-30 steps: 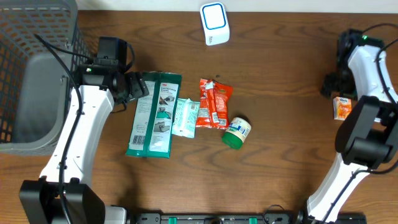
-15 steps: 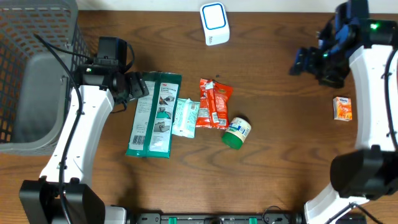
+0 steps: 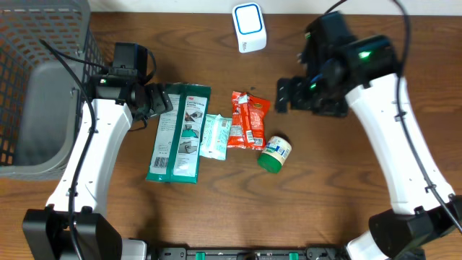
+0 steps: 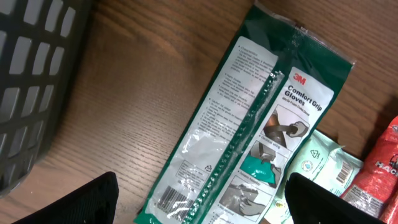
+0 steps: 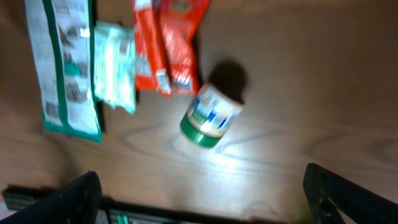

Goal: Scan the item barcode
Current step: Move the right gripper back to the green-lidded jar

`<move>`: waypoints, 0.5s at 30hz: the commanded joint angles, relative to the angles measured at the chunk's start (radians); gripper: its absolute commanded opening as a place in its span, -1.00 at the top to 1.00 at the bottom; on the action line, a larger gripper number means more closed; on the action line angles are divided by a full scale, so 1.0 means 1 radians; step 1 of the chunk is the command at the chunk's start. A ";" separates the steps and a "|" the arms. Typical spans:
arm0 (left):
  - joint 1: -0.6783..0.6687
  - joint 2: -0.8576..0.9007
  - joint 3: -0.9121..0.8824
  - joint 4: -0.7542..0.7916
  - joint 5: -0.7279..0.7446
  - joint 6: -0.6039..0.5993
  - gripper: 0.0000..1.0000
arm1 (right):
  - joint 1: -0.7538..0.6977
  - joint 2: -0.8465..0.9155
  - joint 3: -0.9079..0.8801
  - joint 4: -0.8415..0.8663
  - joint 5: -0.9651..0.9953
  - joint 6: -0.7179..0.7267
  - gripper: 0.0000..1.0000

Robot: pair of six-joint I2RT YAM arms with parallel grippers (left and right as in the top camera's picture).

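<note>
Jar lies on its side, ending a row with red packet, wipes and glove pack, well apart from the scanner. Right gripper hangs wide and empty near the jar end, likely to choose one; left gripper, also wide, overlooks the glove pack.

A dark brown table with a plain wood grain fills nearly the whole overhead view. Along its far edge runs a narrow pale strip; whether it is wall or floor cannot be told. At the table's far left corner stands a grey mesh basket with a lighter grey liner inside it. A black rail lies along the near edge. The light is even and comes from above, casting soft shadows. In the right wrist view a bright glare shines on the wood.
</note>
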 commanded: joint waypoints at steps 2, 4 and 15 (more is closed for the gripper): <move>0.004 -0.004 0.017 -0.004 -0.013 0.005 -0.72 | 0.110 -0.010 -0.117 0.032 0.071 0.185 -0.98; 0.004 -0.004 0.017 -0.004 -0.013 0.005 -0.72 | 0.171 -0.011 -0.185 0.064 0.181 0.317 -0.89; 0.004 -0.004 0.017 -0.004 -0.013 0.005 -0.72 | 0.268 -0.011 -0.382 0.190 0.249 0.499 -0.45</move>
